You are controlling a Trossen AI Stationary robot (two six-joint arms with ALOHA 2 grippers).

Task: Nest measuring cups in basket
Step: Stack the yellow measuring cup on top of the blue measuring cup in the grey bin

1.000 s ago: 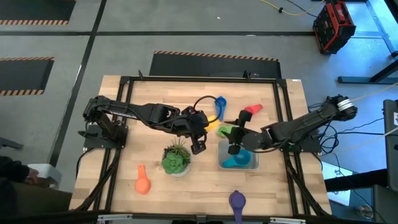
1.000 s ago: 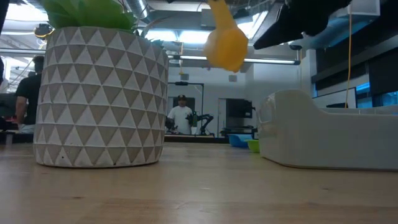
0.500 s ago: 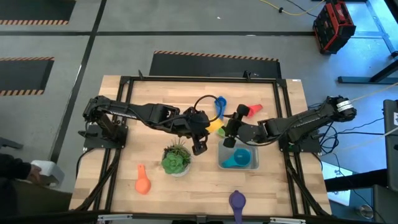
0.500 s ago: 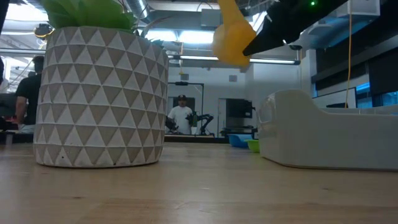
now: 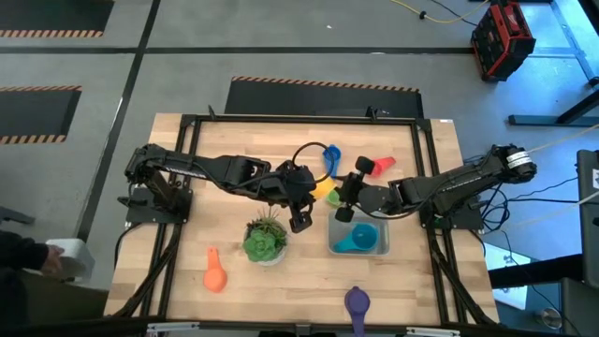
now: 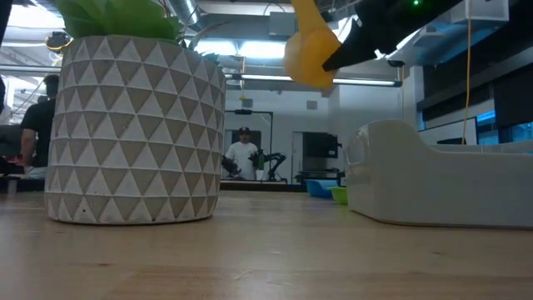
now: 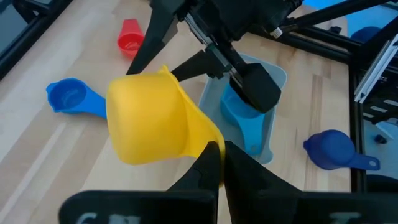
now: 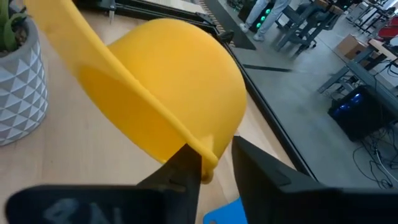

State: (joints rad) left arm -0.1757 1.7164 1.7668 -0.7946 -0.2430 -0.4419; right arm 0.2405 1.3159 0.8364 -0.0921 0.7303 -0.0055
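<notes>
A yellow measuring cup (image 5: pixel 324 190) hangs in the air between my two grippers, just to the far left of the basket (image 5: pixel 385 234). My left gripper (image 7: pixel 217 155) is shut on its handle. My right gripper (image 8: pixel 214 158) comes in from the table's right and is closing around the bowl's rim. A teal cup (image 5: pixel 356 241) lies inside the basket. Blue (image 5: pixel 329 157), red (image 5: pixel 379 166), orange (image 5: pixel 215 271) and purple (image 5: pixel 357 301) cups lie on the table, bowl and handle flat on the wood. My left gripper pinches the free end of the yellow cup's handle (image 7: pixel 208 140) between its two fingers, coming slanting down from the table's left. The cup is lifted clear of the table, its bowl ahead of the fingers. My right gripper has the bowl's rim (image 8: pixel 205 155) on the side away from the handle between its two fingers (image 8: pixel 183 165), one on each side of the wall. It comes nearly level from the table's right.
A potted plant (image 5: pixel 265 239) in a white patterned pot stands left of the basket, near the left gripper. A green cup (image 6: pixel 338 195) lies on the table behind the basket. A black frame (image 5: pixel 426 187) borders the table. A person (image 6: pixel 242 158) stands far off in the room.
My right gripper has shifted slightly toward the table's far side, up to the yellow cup's bowl, and has stayed there for the last half second. The left gripper has kept the cup in place.
</notes>
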